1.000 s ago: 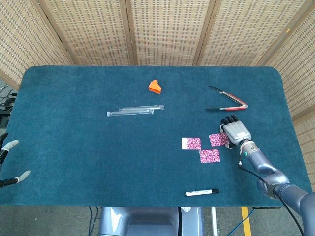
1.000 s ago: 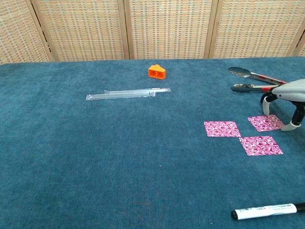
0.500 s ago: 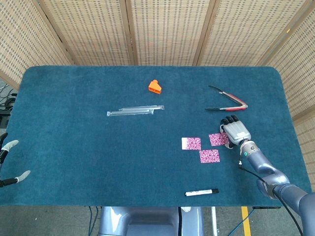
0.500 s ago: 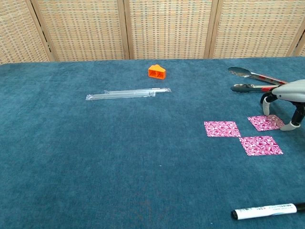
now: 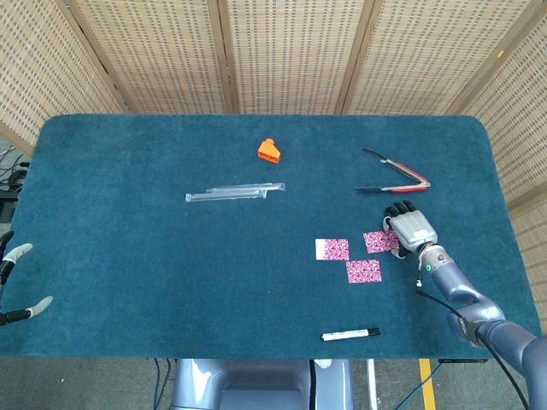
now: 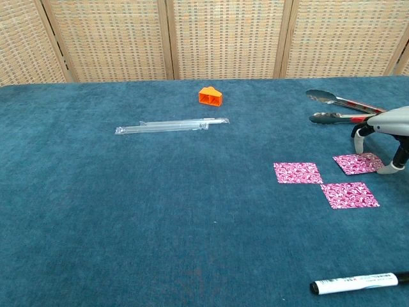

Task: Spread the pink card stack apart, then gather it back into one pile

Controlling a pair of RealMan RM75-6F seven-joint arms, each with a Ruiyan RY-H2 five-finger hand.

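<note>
A: What changed over the last second?

B: Almost nothing. The right hand [image 5: 409, 227] stayed where it had been, arched over the far-right pink card [image 6: 357, 164]. The three cards kept their places on the blue table [image 5: 171, 273]. At most that card had nudged slightly; too small a shift to be sure.

A: And what did that mean for the task?

B: The spread looked done: three separate cards, the left card [image 6: 298, 173], the near card [image 6: 349, 195] and the one under the hand. The left and near cards met almost corner to corner. My guess was the start of gathering.

A: Hand pose?

B: Palm down, fingers apart, fingertips [image 6: 359, 133] planted on or just beside the card's edges. It was pinching the card between thumb and finger; its edge was just lifting.

A: The other hand?

B: The left hand [image 5: 19, 282] showed only at the table's left edge, fingers apart, holding nothing.

A: Anything else on the table?

B: Tongs [image 5: 395, 172] just beyond the right hand, a marker [image 6: 358, 282] at the near edge, a clear tube [image 5: 234, 191] and an orange block [image 5: 268, 150] well away.
</note>
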